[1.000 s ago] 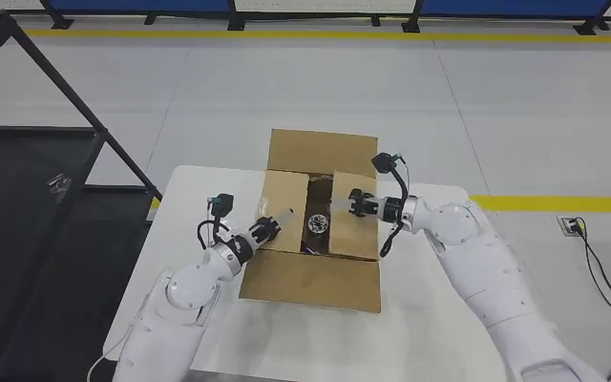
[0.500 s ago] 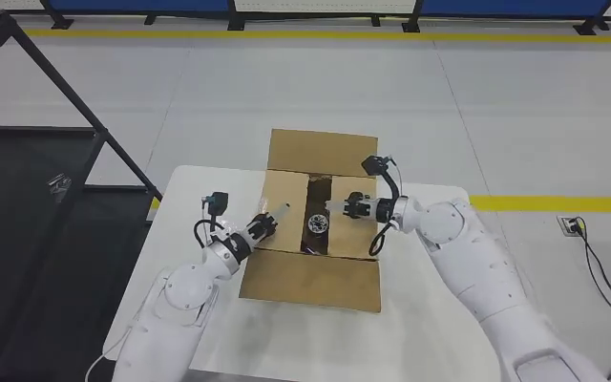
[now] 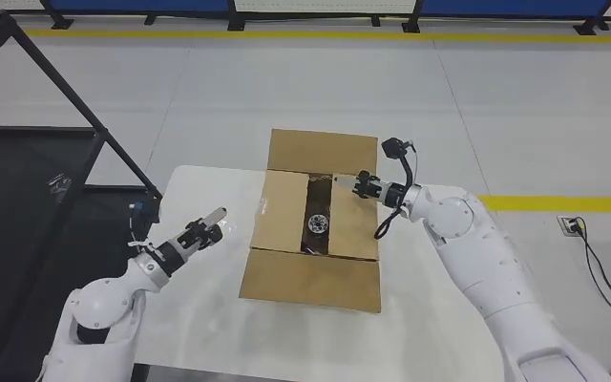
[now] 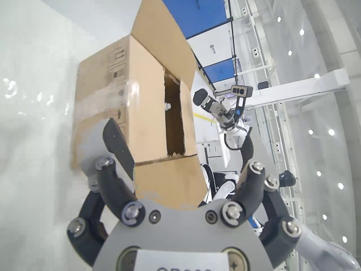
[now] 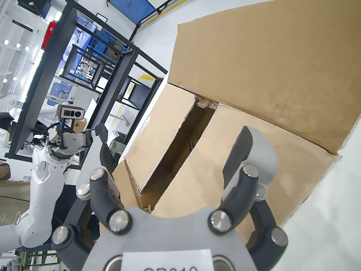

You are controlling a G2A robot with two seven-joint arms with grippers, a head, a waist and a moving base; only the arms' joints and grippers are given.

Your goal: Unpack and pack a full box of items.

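Observation:
A brown cardboard box [image 3: 286,215] stands mid-table, its far flap [image 3: 323,151] and near flap [image 3: 310,280] folded outward. The two side flaps lie almost flat, leaving a dark slot [image 3: 318,222] where a round light-grey item shows inside. My left gripper [image 3: 212,222] hovers over the table left of the box, apart from it, open and empty [image 4: 183,150]. My right gripper [image 3: 348,180] sits open over the far corner of the right flap [image 5: 175,153]. The left wrist view shows the box [image 4: 141,100] side-on, with a small white cap [image 4: 167,106] in the slot.
The white table [image 3: 200,315] has free room left of and in front of the box. A black metal rack [image 3: 76,143] stands off the table's left edge. Grey floor with a yellow line [image 3: 544,202] lies beyond.
My left gripper has pulled away from the left flap and moved left over the bare table. My right gripper has shifted from the right flap's middle toward its far corner.

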